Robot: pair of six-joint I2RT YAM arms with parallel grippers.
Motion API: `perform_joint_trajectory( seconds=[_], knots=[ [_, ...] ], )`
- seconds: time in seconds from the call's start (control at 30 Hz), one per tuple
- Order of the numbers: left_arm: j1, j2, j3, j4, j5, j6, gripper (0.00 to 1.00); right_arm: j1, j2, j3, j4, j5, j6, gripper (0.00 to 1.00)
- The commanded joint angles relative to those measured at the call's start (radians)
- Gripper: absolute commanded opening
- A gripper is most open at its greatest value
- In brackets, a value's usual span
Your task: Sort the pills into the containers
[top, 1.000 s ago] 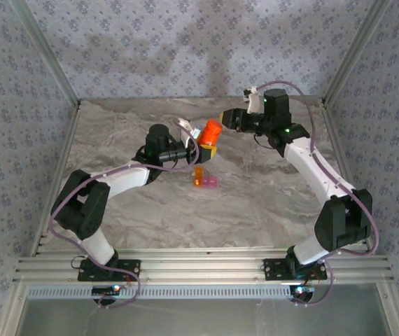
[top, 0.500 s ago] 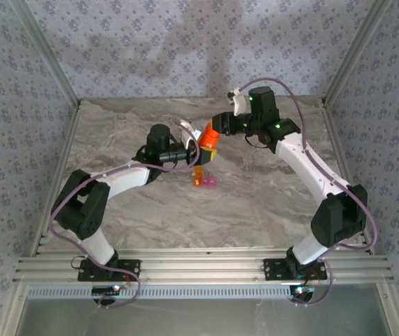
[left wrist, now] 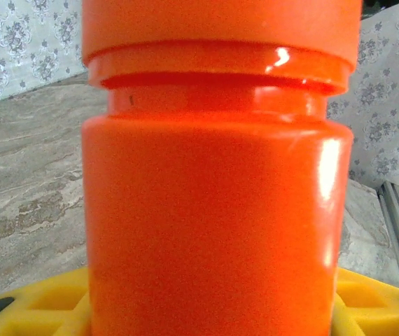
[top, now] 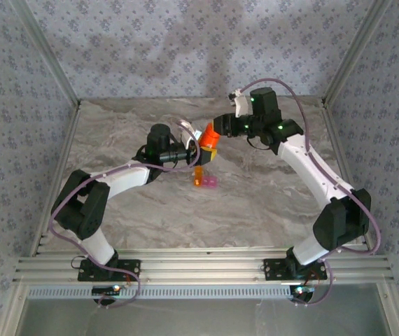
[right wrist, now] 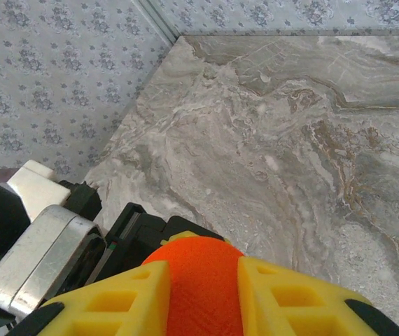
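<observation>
Bottle (left wrist: 210, 175) btwn L claw (top: 205, 151), R claw (right wrist: 205, 290); containers (top: 206, 180) prob. just nearer.

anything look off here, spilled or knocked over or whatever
Nothing stands out. The orange bottle is held above the table by both hands: the left hand on its body, the right hand on its cap, which is on. The containers sit flat on the table nearby, and no loose pills are visible.
</observation>
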State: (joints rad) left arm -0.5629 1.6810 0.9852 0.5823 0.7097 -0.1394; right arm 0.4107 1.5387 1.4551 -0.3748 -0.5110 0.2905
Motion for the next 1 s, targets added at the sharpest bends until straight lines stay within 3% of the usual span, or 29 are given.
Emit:
perform_joint_trajectory(
  seconds=[0.0, 0.23, 0.47, 0.67, 0.97],
  knots=[
    [0.001, -0.017, 0.047, 0.062, -0.006, 0.014, 0.0, 0.013, -0.022, -0.022, -0.044, -0.011, 0.0, 0.32],
    [0.003, -0.017, 0.059, 0.027, 0.008, 0.037, 0.0, -0.036, -0.052, -0.018, -0.045, -0.061, 0.027, 0.34],
    [0.009, -0.009, 0.117, -0.118, 0.074, 0.108, 0.0, -0.137, -0.13, -0.018, -0.023, -0.093, 0.065, 0.58],
    [0.009, -0.013, 0.146, -0.222, 0.051, 0.192, 0.0, -0.213, -0.14, -0.029, -0.046, -0.172, 0.079, 0.72],
    [0.009, -0.012, 0.125, -0.257, 0.03, 0.336, 0.0, -0.236, -0.067, -0.015, -0.057, -0.313, 0.036, 0.77]
  ],
)
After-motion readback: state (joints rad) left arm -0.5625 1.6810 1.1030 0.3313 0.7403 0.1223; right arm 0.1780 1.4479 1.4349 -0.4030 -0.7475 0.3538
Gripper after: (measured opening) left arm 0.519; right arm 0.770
